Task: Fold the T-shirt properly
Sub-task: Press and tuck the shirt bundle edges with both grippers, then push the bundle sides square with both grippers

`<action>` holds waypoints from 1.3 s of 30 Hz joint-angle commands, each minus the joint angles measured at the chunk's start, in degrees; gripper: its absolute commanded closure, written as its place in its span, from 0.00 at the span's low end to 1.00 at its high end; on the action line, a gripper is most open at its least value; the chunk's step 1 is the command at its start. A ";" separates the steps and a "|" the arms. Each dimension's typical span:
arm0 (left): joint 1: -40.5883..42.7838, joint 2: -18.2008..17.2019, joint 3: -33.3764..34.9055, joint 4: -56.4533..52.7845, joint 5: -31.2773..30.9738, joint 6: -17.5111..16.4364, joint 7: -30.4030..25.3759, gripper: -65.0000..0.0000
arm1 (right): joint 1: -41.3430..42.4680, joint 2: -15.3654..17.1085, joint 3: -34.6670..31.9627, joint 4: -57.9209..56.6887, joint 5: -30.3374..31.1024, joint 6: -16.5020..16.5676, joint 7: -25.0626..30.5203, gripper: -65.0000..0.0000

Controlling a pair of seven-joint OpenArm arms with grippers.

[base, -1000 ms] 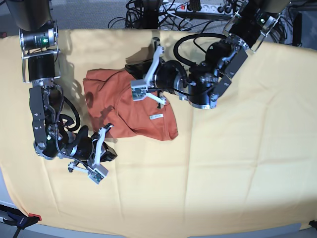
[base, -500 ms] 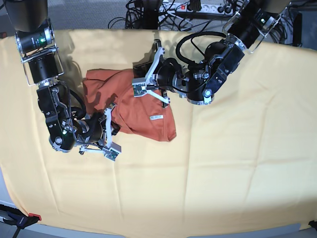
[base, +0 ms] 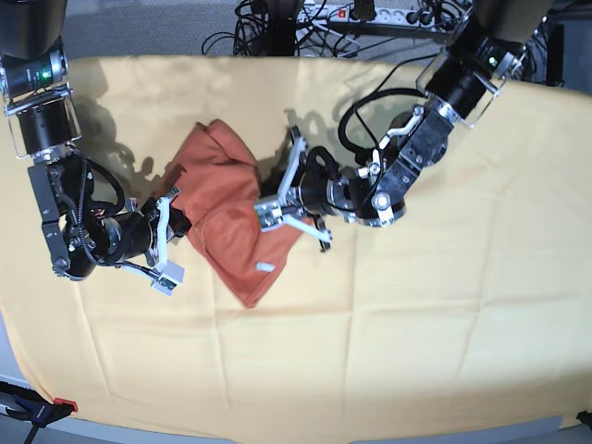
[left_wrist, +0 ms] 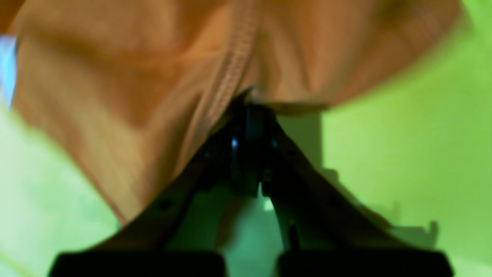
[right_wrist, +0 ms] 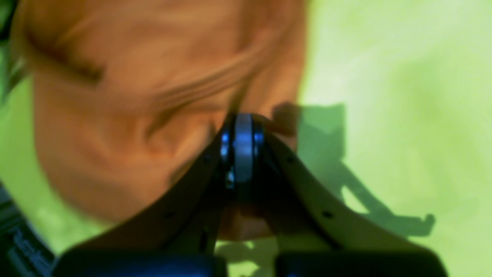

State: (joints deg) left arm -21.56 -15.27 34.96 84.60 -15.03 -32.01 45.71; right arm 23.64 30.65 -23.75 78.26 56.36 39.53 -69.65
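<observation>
Currently on record, nearest item first: our right gripper [right_wrist: 242, 127], jaws pressed together with a pinch of the T-shirt [right_wrist: 127, 115] between them; the cloth bunches ahead of it and off to its left, and the yellow cloth [right_wrist: 403, 96] lies bare to its right.

Next: our left gripper [left_wrist: 250, 111], jaws likewise clamped on a hem of the shirt, the fabric hanging in front of it and to its left, a stitched seam running straight up from the tips.

Farther out, in the base view: the T-shirt [base: 231, 203] is gathered into a crumpled wedge between our two grippers, right gripper [base: 166, 217] at one edge, left gripper [base: 282, 199] at the other. A small white label [base: 265, 266] shows near its lower point.

Progress, as we judge it: the shirt is held but not spread. We see no clean fold yet; sleeves and body are rumpled together. Flattening, squaring and every proper fold remain.
</observation>
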 commanded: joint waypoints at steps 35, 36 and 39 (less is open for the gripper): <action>-6.91 -4.11 -30.08 -1.46 -38.03 -6.05 13.92 1.00 | -13.64 5.57 12.98 0.87 14.49 0.47 0.44 1.00; -6.62 -4.11 -30.08 -1.46 -37.99 -6.67 13.94 1.00 | -13.64 5.18 12.98 0.87 15.47 0.47 -1.46 1.00; -5.53 -4.11 -30.08 -1.46 -38.01 -7.99 14.03 1.00 | -13.62 4.44 12.98 0.90 20.33 0.47 -6.34 1.00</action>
State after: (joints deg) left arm -25.39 -19.05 5.23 82.28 -51.64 -39.53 60.77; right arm 8.93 34.00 -11.22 78.41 75.50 39.64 -76.34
